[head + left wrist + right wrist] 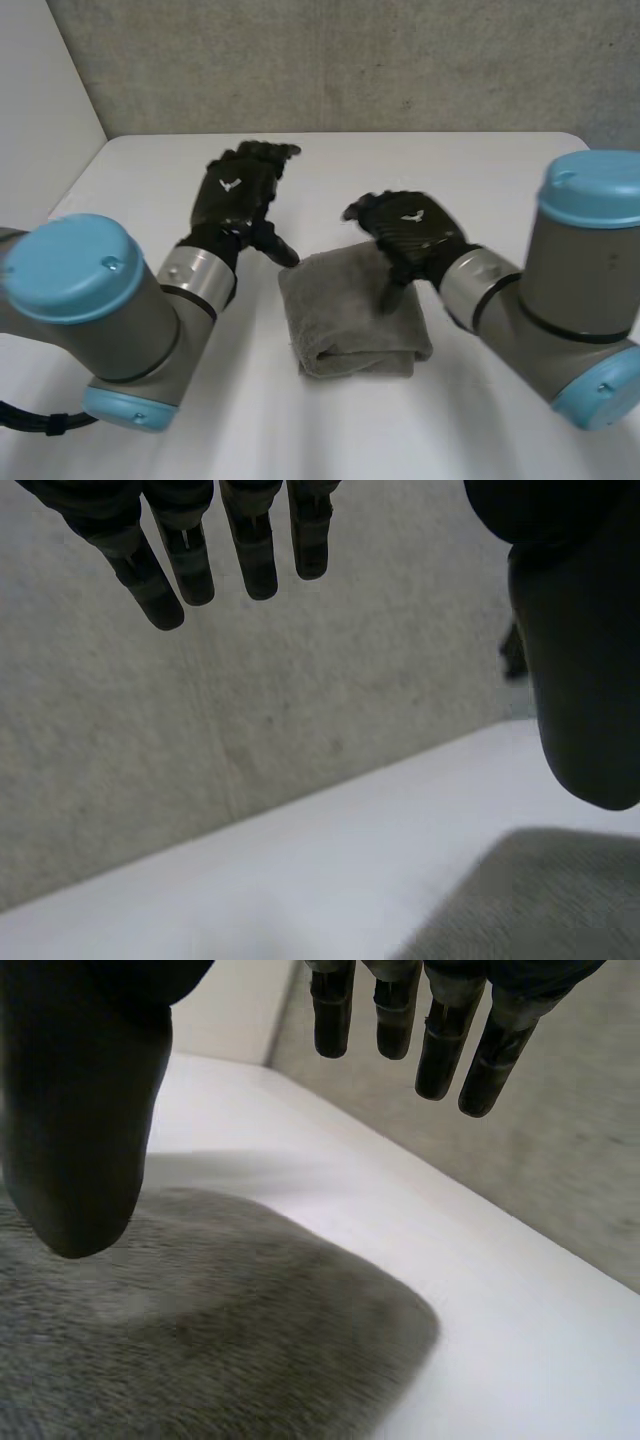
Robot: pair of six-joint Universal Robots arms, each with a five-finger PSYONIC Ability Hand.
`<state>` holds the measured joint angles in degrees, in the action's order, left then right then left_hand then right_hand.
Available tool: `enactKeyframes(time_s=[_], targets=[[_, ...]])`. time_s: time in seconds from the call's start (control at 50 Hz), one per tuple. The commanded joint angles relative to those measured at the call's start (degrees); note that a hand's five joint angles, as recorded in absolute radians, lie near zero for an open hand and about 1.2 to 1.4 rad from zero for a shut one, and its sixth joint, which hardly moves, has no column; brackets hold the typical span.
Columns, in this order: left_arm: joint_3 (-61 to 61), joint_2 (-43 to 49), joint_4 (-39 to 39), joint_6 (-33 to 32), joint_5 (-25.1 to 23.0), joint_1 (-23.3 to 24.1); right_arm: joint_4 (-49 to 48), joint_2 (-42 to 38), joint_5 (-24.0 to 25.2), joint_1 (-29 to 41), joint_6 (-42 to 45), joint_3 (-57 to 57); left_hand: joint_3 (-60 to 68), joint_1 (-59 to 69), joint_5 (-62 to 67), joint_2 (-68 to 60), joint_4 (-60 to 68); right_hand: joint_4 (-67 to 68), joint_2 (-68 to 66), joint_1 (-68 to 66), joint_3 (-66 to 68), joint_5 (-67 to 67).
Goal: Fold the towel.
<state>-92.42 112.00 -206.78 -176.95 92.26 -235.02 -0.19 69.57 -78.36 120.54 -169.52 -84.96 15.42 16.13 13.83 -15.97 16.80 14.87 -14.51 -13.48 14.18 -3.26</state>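
Towel [355,320] folded, open table [480,170] all round; left hand [232,195] beside, right hand [415,232] above, fingers [440,1050] released.

Centre frame, a grey towel [355,315] of thick, fuzzy terry cloth lies on a smooth, matt white table [480,170]. The left hand [235,195] and right hand [410,232] are matt black, seemingly plastic. The left arm [130,330] and right arm [560,280] have smooth grey casings, brushed-metal wrist rings and softly shiny light-blue caps. Behind is a rough, speckled grey wall [350,60].
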Motion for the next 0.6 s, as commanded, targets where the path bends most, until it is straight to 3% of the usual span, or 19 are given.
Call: enactKeyframes(time_s=[0.02,0.16,0.28,0.36,0.5,0.6], targets=[[2.1,7.7,3.3,-0.8,1.9,3.3,-2.5,0.2,0.7,-2.1,-3.6,-4.5,-2.5,-3.2,-10.9,3.1,-3.9,-4.9,4.5,3.5,-4.2,3.3],[3.3,13.2,7.0,-0.8,3.5,4.3,-5.5,-10.7,-0.3,-2.1,-0.6,-4.7,-2.7,-3.4,-11.1,3.2,-4.1,-4.9,4.5,3.5,-4.2,3.3],[4.4,14.6,8.4,-0.8,3.5,5.5,-5.5,-11.6,-1.5,-2.2,1.2,-4.2,-3.2,-3.9,-11.6,3.7,-4.6,-4.9,4.5,3.5,-4.2,3.3],[5.1,13.2,9.1,-0.9,3.6,5.8,-5.3,-7.6,-1.9,-2.1,1.3,-3.7,-3.4,-4.1,-11.8,3.9,-4.7,-4.9,4.5,3.5,-4.2,3.3],[9.6,2.0,15.2,-0.6,3.7,4.8,-4.6,2.6,-2.2,-2.9,0.2,-2.4,-3.0,-3.7,-11.4,3.6,-4.4,-4.9,4.5,3.5,-4.2,3.3],[13.7,-4.9,22.2,-0.6,5.0,1.7,-3.9,9.9,-7.8,-4.5,-3.5,-0.6,-2.9,-3.6,-11.3,3.4,-4.2,-4.9,4.5,3.5,-4.2,3.3]])
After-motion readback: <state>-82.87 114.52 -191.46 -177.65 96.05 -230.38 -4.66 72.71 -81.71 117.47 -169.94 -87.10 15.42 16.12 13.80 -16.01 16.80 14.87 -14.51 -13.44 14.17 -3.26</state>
